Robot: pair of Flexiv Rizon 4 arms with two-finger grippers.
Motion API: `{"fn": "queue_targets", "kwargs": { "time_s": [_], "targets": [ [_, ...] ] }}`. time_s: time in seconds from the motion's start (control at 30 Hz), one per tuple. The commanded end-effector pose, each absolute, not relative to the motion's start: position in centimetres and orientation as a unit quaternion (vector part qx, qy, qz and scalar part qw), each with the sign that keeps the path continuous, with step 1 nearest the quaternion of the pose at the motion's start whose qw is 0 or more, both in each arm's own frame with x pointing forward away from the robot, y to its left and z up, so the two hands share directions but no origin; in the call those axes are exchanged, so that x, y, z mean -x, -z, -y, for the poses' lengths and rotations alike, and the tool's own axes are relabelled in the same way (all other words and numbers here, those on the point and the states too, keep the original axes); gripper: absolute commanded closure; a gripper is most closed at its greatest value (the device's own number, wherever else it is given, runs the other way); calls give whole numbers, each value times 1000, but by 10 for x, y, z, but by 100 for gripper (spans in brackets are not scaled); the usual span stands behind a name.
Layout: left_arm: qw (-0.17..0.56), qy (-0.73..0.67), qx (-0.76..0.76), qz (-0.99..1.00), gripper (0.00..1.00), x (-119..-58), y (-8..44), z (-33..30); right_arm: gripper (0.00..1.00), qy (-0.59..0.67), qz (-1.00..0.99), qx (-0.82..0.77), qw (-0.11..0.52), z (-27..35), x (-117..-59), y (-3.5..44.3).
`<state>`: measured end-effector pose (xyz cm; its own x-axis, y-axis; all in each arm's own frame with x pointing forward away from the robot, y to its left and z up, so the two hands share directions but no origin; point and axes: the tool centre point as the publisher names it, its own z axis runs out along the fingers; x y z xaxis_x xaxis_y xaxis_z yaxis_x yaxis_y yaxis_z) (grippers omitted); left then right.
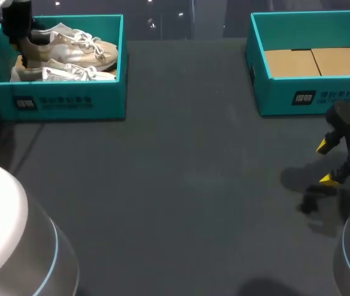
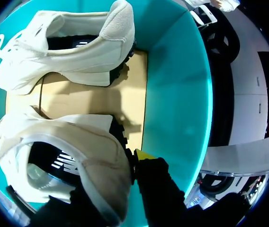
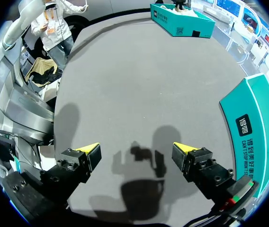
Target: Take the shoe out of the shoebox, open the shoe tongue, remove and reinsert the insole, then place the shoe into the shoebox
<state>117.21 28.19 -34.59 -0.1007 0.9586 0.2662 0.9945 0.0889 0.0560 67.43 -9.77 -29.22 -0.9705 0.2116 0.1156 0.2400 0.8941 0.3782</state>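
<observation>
Far left in the shoebox [image 1: 64,105], the left gripper [image 2: 118,170] straddles the far shoe [image 2: 73,142] at its heel; whether it is clamped I cannot tell. The shoe is probably light and soft, and the stiffer heel suits holding. The right gripper [image 3: 135,153] has its fingers spread.

Arm shells [image 1: 5,237] white-grey w/ blue ring seams; R fingers [image 3: 200,163] blk, yellow tips.

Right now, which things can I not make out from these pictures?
- Left claw: the heel of the far shoe covers part of it in the left wrist view, and the left arm covers it in the head view, so its grip is unclear.
- Right shoebox: the head view's edge cuts it off.
</observation>
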Motion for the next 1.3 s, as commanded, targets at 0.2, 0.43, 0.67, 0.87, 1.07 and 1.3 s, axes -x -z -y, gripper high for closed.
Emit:
{"fn": "queue_targets", "kwargs": {
  "time_s": [0.2, 0.43, 0.67, 0.87, 1.07, 1.3],
  "targets": [
    [91, 112, 665, 733, 33, -1174, 359, -283, 0, 198, 973, 116, 34, 98, -673, 292],
    [90, 108, 661, 737, 19, -1172, 357, -287, 0, 198, 973, 116, 34, 98, -673, 292],
    [59, 102, 666, 737, 0, -1169, 334, -281, 0, 198, 973, 116, 34, 98, -673, 292],
    [43, 90, 668, 738, 0, -1164, 304, -271, 0, 198, 973, 116, 34, 98, -673, 292],
    [27, 79, 671, 737, 0, -1145, 263, -261, 0, 198, 973, 116, 34, 98, -673, 292],
    [21, 66, 675, 735, 0, -1108, 232, -261, 0, 198, 973, 116, 34, 98, -673, 292]
  ]
}}
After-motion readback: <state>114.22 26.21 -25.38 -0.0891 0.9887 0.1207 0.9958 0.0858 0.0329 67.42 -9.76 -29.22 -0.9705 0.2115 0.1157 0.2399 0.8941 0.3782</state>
